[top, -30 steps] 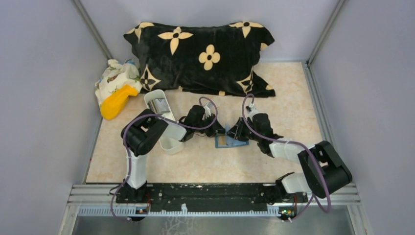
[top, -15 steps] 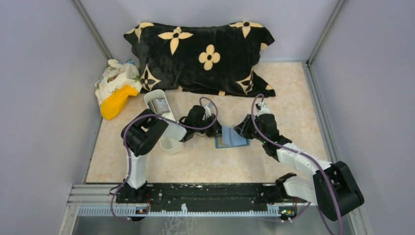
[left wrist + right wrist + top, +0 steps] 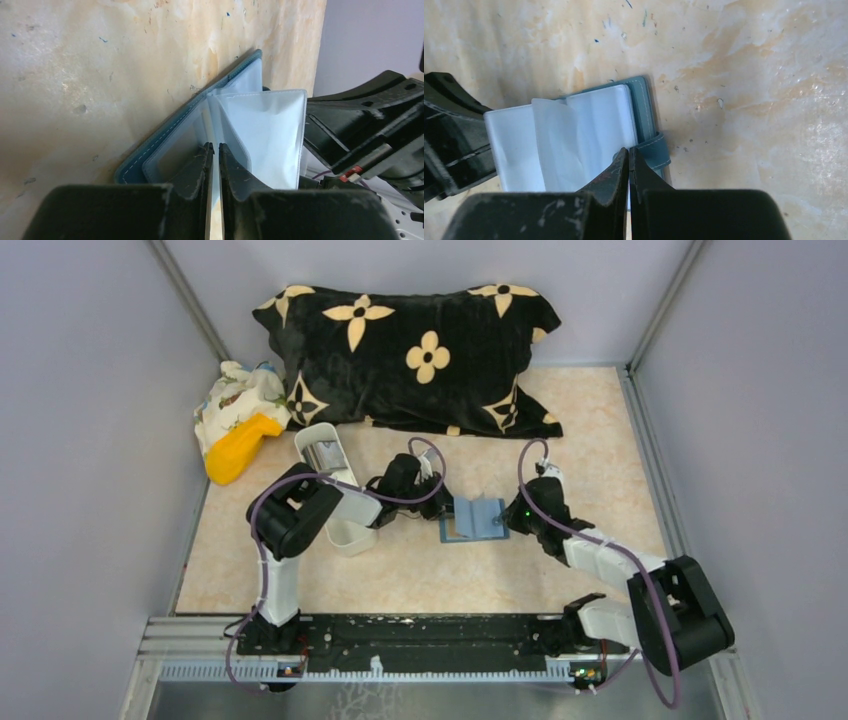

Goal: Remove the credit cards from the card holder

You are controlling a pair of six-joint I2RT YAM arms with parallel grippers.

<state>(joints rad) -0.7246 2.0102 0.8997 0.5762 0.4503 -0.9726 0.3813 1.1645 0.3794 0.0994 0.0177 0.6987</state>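
Top external view: card holder (image 3: 473,519), spread open mid-bench (image 3: 400,575), left fingers (image 3: 197,167) pinching a clear sleeve (image 3: 260,135) at its left, right fingers (image 3: 616,175) shut beside the tab (image 3: 655,150); risk: sleeve tearing or holder lifting if both pull apart.

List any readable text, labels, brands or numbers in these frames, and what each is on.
No readable text in any view.
Card holder: blue cover and clear sleeves show no print.
Pillow: flower shapes only, no letters.
Patterned cloth: print too small to read.
White tray: no marking visible.
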